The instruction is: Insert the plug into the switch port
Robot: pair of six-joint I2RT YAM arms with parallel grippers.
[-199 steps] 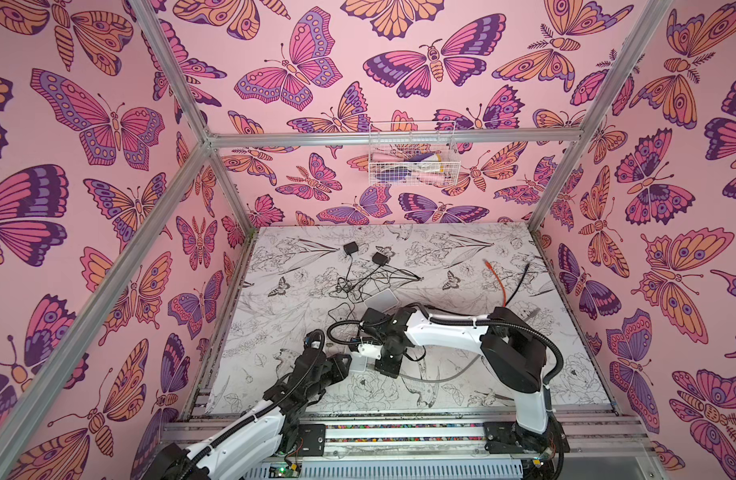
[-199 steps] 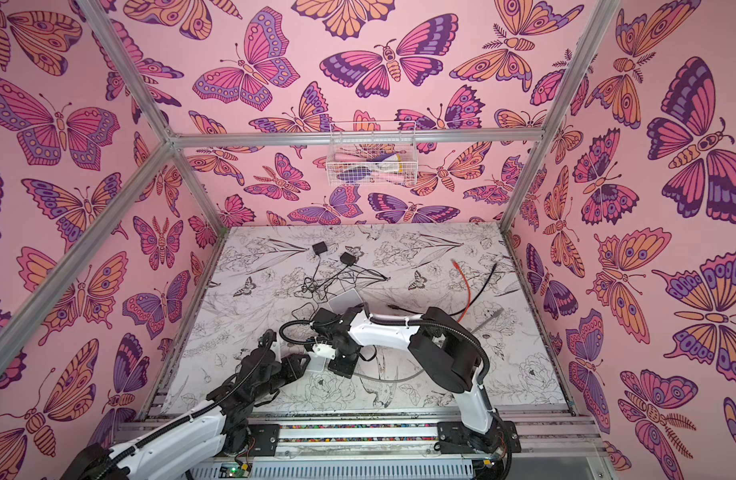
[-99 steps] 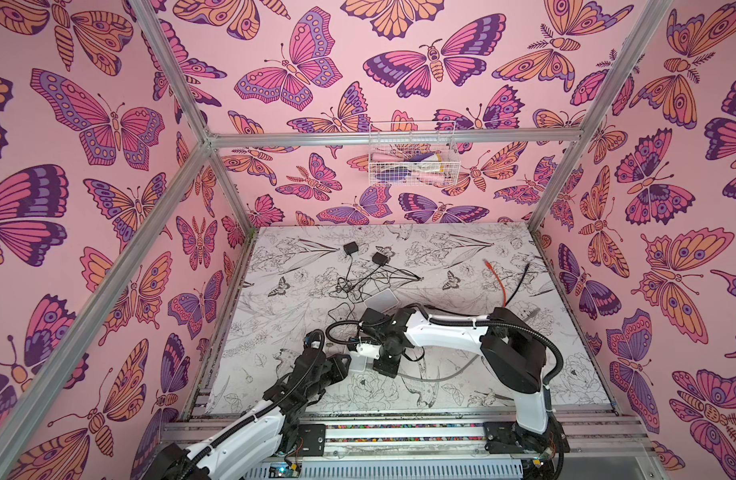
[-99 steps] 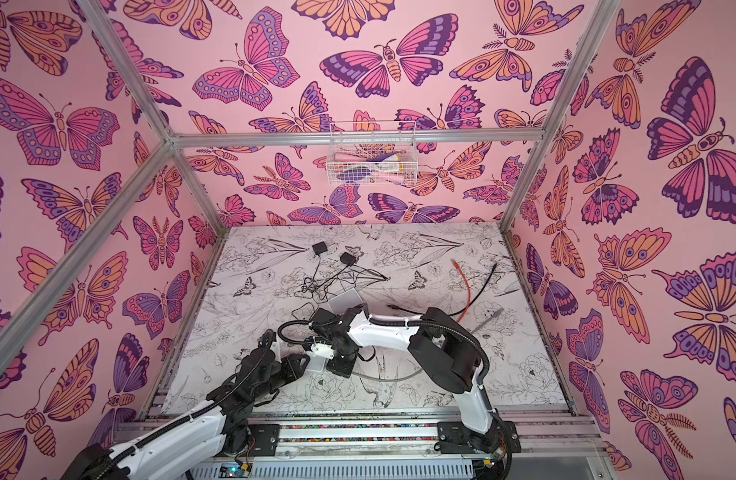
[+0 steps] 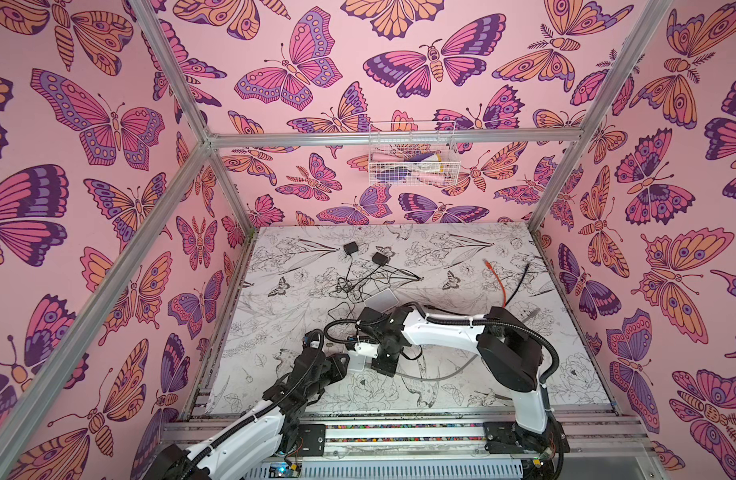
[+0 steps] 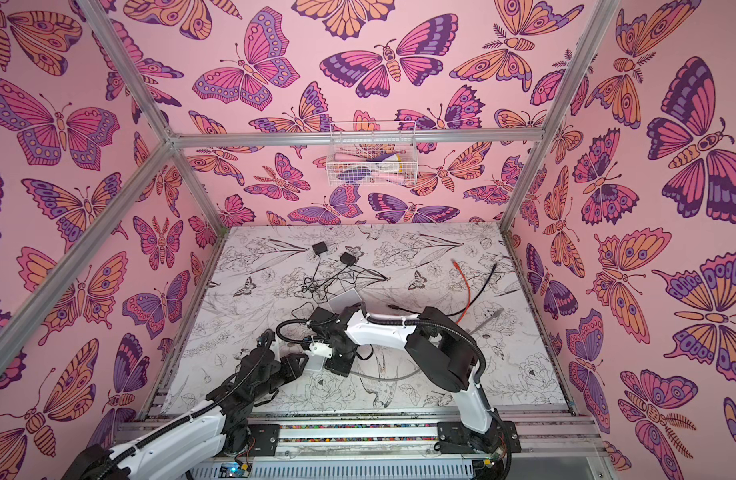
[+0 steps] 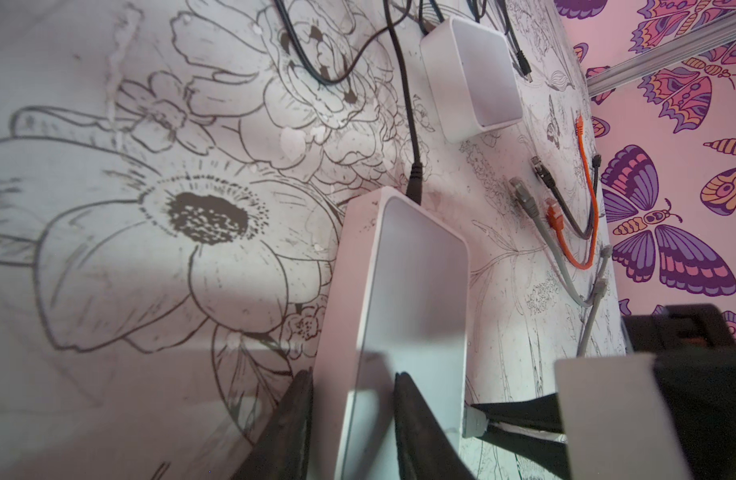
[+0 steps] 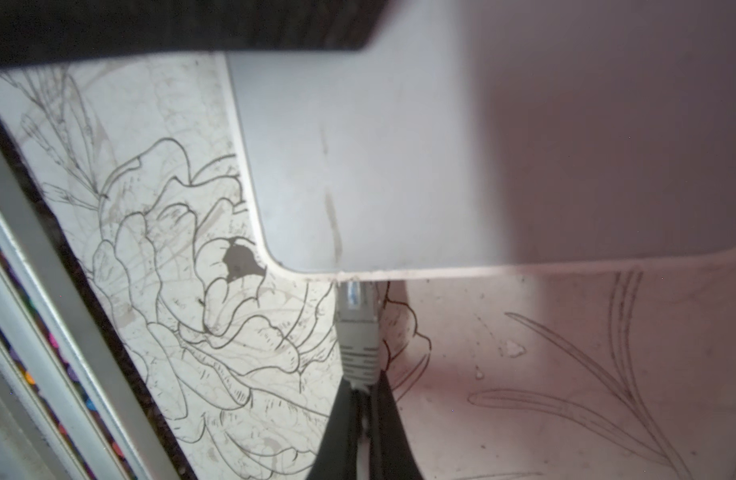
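The right arm has moved slightly towards the switch since a second ago: in both top views the left arm, the switch (image 7: 416,291) and the loose cables lie as they did. The left tool (image 7: 353,374) is clamped narrow across one end of the switch, one finger against its side wall and the other on its broad face. The right tool (image 8: 363,395) is closed tight on the plug (image 8: 356,328), gripping just behind its boot.

The table (image 5: 441,249) has a white cover printed with black line drawings of flowers. Pink walls (image 5: 316,62) with large butterflies enclose it, edged by an aluminium frame (image 5: 391,135). A wire basket (image 5: 412,160) hangs on the wall beyond the switch. Near the switch lies a second white box (image 5: 381,300), and farther on are two black adapters (image 5: 350,248). Well apart from the switch lie an orange cable (image 5: 499,282) and a black cable (image 5: 522,276).

The plug is grey with a ribbed boot and a clear tip. The tip meets the switch's side edge, but I cannot tell whether it is seated. Its grey cable (image 5: 437,376) trails away from the switch. The switch is a flat white box with rounded corners, and a black cord (image 7: 414,183) is plugged into its far end.
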